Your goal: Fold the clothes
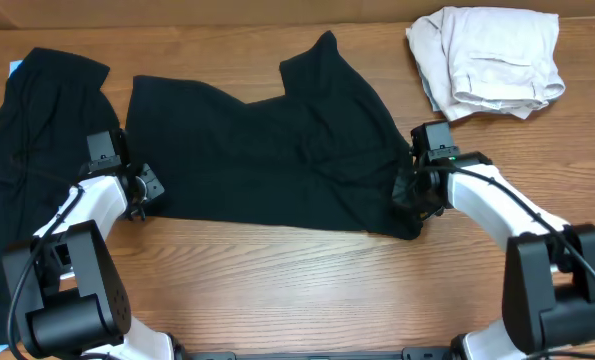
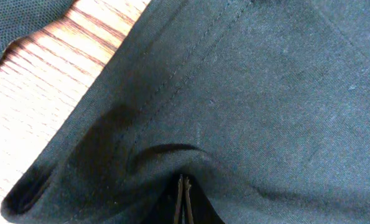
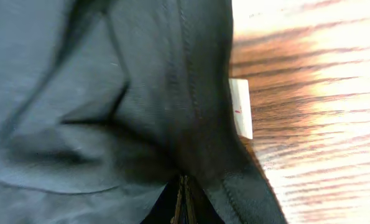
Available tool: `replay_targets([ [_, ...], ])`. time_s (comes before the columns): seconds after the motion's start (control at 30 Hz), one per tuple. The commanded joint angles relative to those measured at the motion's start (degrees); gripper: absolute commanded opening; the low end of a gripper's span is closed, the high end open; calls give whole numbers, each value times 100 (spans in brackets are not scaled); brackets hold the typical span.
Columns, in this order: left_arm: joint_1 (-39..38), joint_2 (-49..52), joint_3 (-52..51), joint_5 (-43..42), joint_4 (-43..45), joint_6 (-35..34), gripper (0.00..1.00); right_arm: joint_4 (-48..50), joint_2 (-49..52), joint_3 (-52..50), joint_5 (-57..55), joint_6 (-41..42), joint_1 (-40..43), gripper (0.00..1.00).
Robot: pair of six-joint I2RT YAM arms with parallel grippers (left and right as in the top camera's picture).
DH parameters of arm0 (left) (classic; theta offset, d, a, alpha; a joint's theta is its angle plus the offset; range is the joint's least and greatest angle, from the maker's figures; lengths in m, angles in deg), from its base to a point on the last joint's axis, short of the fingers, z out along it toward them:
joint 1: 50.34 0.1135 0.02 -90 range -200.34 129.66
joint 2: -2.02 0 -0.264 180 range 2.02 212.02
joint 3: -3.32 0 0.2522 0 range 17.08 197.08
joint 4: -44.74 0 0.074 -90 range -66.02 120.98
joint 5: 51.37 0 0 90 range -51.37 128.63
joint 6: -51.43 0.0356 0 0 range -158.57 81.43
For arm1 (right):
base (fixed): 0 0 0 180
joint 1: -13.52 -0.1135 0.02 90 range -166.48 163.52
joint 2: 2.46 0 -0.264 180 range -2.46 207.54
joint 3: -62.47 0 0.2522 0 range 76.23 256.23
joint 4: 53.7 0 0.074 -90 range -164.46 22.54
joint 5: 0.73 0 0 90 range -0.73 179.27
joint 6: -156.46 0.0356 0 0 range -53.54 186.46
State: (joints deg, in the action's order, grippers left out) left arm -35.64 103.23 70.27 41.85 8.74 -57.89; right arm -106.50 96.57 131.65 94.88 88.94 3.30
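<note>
The left jaws are clenched on a pinch of the black T-shirt (image 2: 247,106), the cloth puckering into a ridge just above them, close to a stitched hem. The right jaws are likewise clamped on the T-shirt's fabric, beside a seam that carries a small white label (image 3: 240,116).

From overhead the T-shirt (image 1: 277,150) lies spread and rumpled across the middle of the wooden desk (image 1: 277,285). The left jaws hold its lower corner on the left arm's side and the right jaws hold its lower corner on the right arm's side. A second black garment (image 1: 32,150) lies beyond the T-shirt's left edge. A bundle of cream cloth (image 1: 489,60) sits apart from the T-shirt's far right corner.
</note>
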Motion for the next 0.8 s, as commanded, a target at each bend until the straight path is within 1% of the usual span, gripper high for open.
replay_targets([
  [0.0, -11, 393, -133, 35, -20, -13, 6, 59, 267, -35, 2, 33, 13, 4],
  [0.13, -11, 393, -133, 39, -20, 11, 9, 107, 321, -35, 2, 118, 74, 4],
  [0.2, -11, 391, -131, 35, -111, 72, 16, 39, 321, -35, 11, 168, 114, 4],
  [0.27, -9, 391, -129, 46, -302, 162, 18, -151, 321, -35, 0, 267, 142, 4],
  [0.57, -9, 391, -133, 337, -1637, -26, 15, -1088, 321, -35, 7, 892, 173, 4],
  [0.77, -9, 391, -136, 334, -2194, -42, 15, -1672, 321, -35, 120, 1062, 173, 4],
])
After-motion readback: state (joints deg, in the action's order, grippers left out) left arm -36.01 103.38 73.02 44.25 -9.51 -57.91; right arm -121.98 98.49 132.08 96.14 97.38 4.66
